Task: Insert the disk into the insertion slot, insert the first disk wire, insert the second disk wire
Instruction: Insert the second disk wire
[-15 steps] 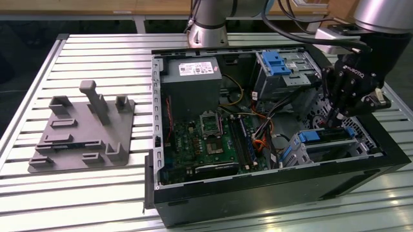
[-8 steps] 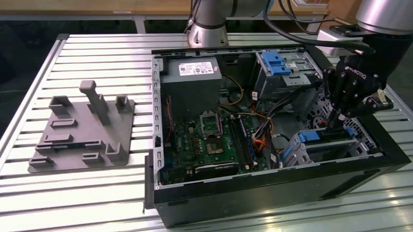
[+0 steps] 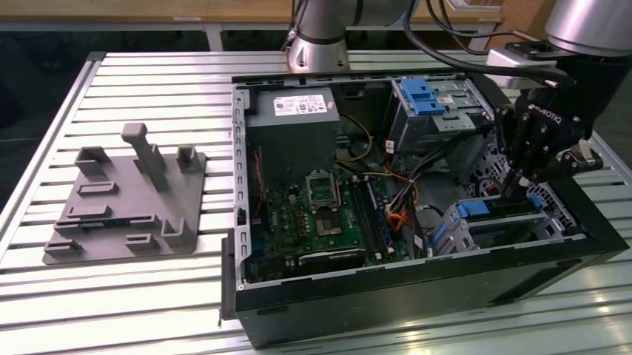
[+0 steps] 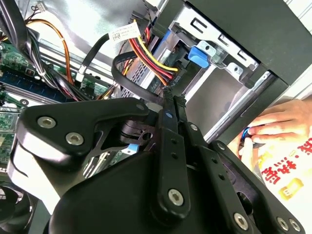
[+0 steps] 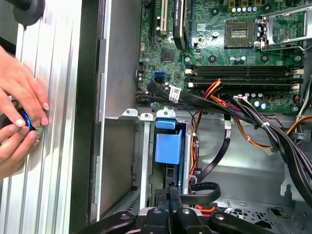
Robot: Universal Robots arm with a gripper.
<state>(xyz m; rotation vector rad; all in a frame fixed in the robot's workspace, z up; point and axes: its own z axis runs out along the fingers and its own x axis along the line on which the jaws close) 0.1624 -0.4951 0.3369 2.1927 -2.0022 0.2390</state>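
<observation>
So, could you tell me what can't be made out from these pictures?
- Disk: its blue carrier sits in the insertion slot in the first wrist view; the drive's connector end is hidden behind black cables.
- Gripper: in the second wrist view, whether the fingertips pinch a cable is unclear.
- Hand: the blue item it holds is mostly covered.

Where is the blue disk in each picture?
Exterior view: disk in the low grey bay, beside the claw.
First wrist view: disk just past the claw.
Second wrist view: its blue tab in the bay, beyond the claw.
Shared landmark: the claw.
</observation>
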